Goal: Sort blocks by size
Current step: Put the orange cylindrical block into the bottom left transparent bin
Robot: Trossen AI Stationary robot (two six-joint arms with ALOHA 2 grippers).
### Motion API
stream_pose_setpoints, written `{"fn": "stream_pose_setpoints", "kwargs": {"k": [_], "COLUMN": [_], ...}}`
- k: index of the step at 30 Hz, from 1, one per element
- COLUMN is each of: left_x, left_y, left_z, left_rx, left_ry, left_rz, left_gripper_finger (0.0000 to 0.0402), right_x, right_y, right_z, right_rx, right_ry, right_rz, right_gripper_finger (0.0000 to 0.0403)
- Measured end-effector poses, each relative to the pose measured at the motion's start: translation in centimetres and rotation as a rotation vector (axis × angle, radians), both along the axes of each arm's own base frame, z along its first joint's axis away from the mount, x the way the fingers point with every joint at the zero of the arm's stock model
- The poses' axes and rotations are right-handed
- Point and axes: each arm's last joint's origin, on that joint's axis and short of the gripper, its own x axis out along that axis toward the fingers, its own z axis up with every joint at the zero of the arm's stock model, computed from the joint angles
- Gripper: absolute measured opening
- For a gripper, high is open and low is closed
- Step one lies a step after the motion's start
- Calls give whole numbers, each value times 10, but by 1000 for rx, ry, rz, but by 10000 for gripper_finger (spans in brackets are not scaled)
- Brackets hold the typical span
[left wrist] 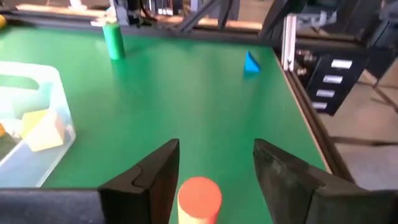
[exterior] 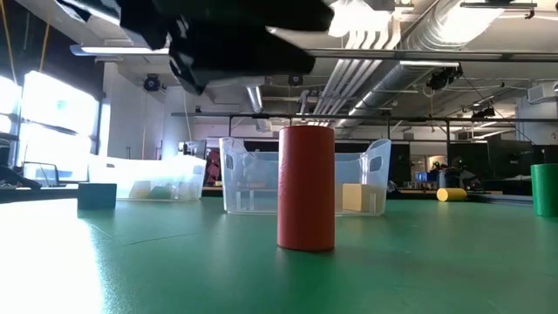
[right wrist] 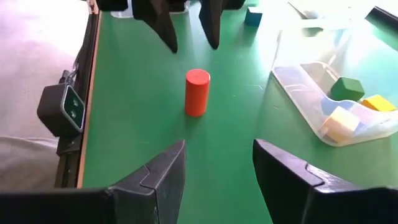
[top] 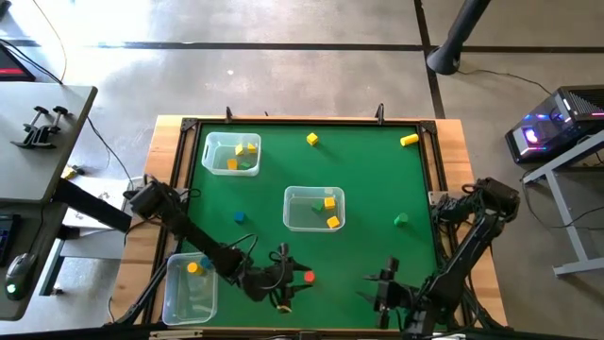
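Partly sorted: yellow and green blocks sit in centre bin (top: 294,195), more blocks in two left bins. Red cylinder (right wrist: 198,91) stands upright on mat below and ahead of spread left gripper (left wrist: 216,167) fingers, untouched. Right gripper (right wrist: 217,167) spread, empty. Several strays remain.

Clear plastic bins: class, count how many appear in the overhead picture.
3. One bin at the mat's far left, one bin near its middle, one bin on the mat's near-left corner.
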Motion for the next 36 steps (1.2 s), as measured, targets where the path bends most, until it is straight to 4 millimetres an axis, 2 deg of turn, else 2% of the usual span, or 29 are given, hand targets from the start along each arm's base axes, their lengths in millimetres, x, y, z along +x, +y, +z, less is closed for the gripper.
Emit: {"fn": "stream_pose_setpoints", "kwargs": {"k": [3, 6, 11, 16, 20, 27, 36], "left_x": [3, 13, 33, 48, 57, 66, 67], "left_y": [3, 4, 11, 20, 24, 31, 27], "left_z": [-2, 5, 38, 59, 52, 43, 41], "left_rx": [0, 22, 50, -34, -36, -16, 33], "left_ry": [41, 166, 396, 477, 537, 646, 629], "left_rz": [-7, -37, -60, -155, -236, -190, -205], "left_gripper_finger": [197, 193, 189, 189, 188, 188, 188], "right_x": [1, 5, 10, 12, 12, 12, 12], "right_y": [-1, -2, -6, -6, -6, -6, -6], "right_z": [0, 0, 0, 0, 0, 0, 0], "right_rx": [-7, -13, -7, -7, -4, -4, -5], "right_ry": [0, 1, 16, 20, 21, 28, 30], "right_rz": [0, -2, -11, -7, -6, 0, 3], "right_gripper_finger": [181, 181, 181, 181, 181, 181, 181]}}
